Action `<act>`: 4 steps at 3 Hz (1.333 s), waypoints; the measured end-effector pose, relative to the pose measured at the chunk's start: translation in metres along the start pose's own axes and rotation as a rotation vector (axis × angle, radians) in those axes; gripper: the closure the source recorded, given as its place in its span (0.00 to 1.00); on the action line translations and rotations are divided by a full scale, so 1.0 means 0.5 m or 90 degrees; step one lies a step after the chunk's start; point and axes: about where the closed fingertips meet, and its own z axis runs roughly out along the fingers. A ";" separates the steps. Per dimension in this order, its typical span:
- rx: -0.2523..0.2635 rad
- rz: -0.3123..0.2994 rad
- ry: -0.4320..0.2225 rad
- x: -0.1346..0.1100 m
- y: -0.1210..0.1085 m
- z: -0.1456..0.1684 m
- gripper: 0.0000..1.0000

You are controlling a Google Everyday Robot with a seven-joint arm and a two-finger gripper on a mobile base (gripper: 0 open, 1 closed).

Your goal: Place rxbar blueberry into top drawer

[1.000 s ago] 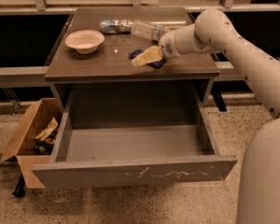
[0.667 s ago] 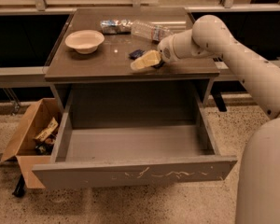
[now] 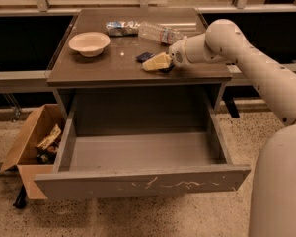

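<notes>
The rxbar blueberry point(image 3: 144, 57) is a small dark blue wrapper lying on the brown cabinet top point(image 3: 103, 65), right of centre. My gripper point(image 3: 156, 63) is down at the cabinet top, right against the bar's right end, partly covering it. The top drawer point(image 3: 143, 183) is pulled fully open below, and its grey inside is bare. Its scratched front panel faces me.
A pale bowl point(image 3: 89, 43) stands at the left of the cabinet top. A clear plastic bottle point(image 3: 160, 33) and a silvery wrinkled packet point(image 3: 121, 27) lie at the back. An open brown cardboard box point(image 3: 32, 142) with scraps stands on the floor, left of the drawer.
My gripper has dropped slightly toward the cabinet top. The dark bar still shows at the gripper's left side and under its right side.
</notes>
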 end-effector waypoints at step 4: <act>-0.018 0.000 -0.142 -0.024 0.081 -0.195 1.00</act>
